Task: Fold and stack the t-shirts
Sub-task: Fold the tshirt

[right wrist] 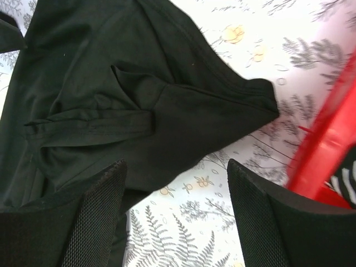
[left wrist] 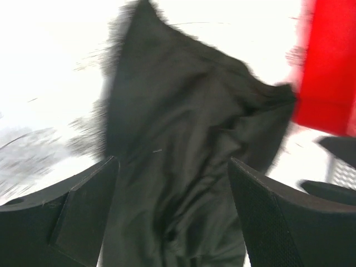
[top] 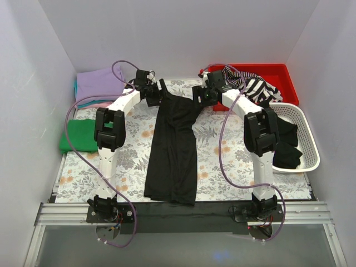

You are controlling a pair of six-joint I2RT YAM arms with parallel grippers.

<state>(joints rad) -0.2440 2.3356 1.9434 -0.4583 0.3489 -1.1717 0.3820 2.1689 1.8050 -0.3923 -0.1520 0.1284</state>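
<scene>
Since the black t-shirt (top: pixel 173 150) needed folding, your left gripper (left wrist: pixel 172 167) and right gripper (right wrist: pixel 177 167) hung over its far corners, fingers apart, holding nothing.

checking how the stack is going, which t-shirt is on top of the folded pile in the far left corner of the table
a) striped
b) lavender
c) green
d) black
b, the lavender t-shirt lies uppermost in that corner, while the green t-shirt sits folded on its own, nearer the arms.
</scene>
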